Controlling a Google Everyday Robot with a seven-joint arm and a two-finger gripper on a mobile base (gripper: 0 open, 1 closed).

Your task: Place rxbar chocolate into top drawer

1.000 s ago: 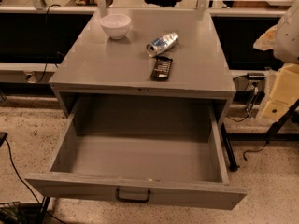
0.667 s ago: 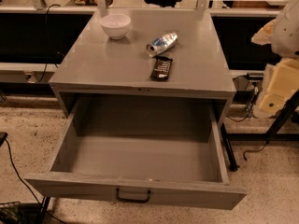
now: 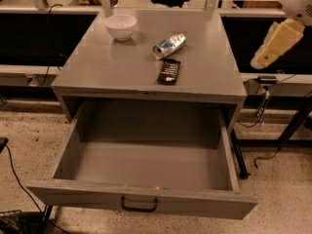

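The rxbar chocolate (image 3: 169,71), a flat black wrapper with rows of white print, lies on the grey cabinet top (image 3: 112,67) near its middle front. The top drawer (image 3: 146,203) is pulled wide open below it, and nothing shows inside; its dark metal handle (image 3: 139,206) is centred on the front panel. My gripper (image 3: 273,44), cream coloured, hangs in the air at the upper right, beyond the cabinet's right edge and well apart from the bar. Nothing shows in it.
A shiny silver-blue can (image 3: 168,46) lies on its side just behind the bar. A white bowl (image 3: 120,27) stands at the back left of the top. Cables (image 3: 258,116) and a dark stand leg (image 3: 290,128) are on the speckled floor at the right.
My gripper has moved back along the right side, from about the level of the cabinet's front edge to the level of the can. The bar, can, bowl and drawer have not moved.
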